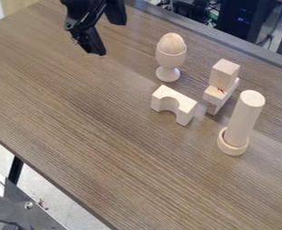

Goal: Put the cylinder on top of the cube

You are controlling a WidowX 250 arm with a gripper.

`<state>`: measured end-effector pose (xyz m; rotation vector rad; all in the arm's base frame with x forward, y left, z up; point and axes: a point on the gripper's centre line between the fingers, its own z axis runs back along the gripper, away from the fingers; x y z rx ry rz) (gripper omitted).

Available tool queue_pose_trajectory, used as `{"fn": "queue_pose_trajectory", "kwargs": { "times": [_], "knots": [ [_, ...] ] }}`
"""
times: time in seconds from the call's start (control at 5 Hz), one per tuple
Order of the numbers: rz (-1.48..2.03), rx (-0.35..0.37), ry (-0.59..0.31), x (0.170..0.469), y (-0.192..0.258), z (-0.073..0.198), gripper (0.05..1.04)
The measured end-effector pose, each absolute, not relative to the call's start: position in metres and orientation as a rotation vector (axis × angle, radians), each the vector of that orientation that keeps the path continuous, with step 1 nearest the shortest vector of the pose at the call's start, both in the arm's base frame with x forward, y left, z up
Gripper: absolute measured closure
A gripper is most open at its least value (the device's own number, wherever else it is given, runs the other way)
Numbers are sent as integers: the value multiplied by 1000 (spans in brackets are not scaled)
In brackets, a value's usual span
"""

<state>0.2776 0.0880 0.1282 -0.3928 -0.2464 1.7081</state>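
End effector (109,38) is hanging over the far left part of the surface (77,117), fingers standing wide apart, nothing sitting between them. Cylinder (245,114) is standing well apart from it, down and to the right in view, so I'm reading the offset as a diagonal: rightward plus toward the camera. Only one arm to pick from.

Cylinder's long axis is running roughly vertical, flat end facing up, foot sitting in a round wooden ring (231,146). It's appearing to lean a bit toward the upper right; can't separate real tilt from camera slant.

Cube (223,74) is looking more like a tall square block. It's resting on a notched block (214,96) just beside the cylinder, on its far side, slightly left in view. Wooden egg cup (169,61) and arch block (174,104) are flanking the direct line to the cylinder, so I'm favouring a high crossing.

Step in hand, my read: approaching for the grasp, placement still pending. Upright axis is suiting a top-down grip, then a straight lift clearing the ring. Main risk I'm seeing: cube's perch is looking narrow, so an off-centre set-down could be toppling the stack.
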Motion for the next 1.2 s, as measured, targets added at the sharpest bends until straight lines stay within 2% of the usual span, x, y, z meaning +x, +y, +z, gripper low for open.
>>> {"fn": "queue_pose_trajectory", "kwargs": {
  "times": [0.2,0.8,1.2],
  "knots": [
    [1711,-379,-218,276,87,120,84],
    [1168,-251,-150,304,51,123,84],
    [894,-188,-165,313,9,134,84]
  ]
}}
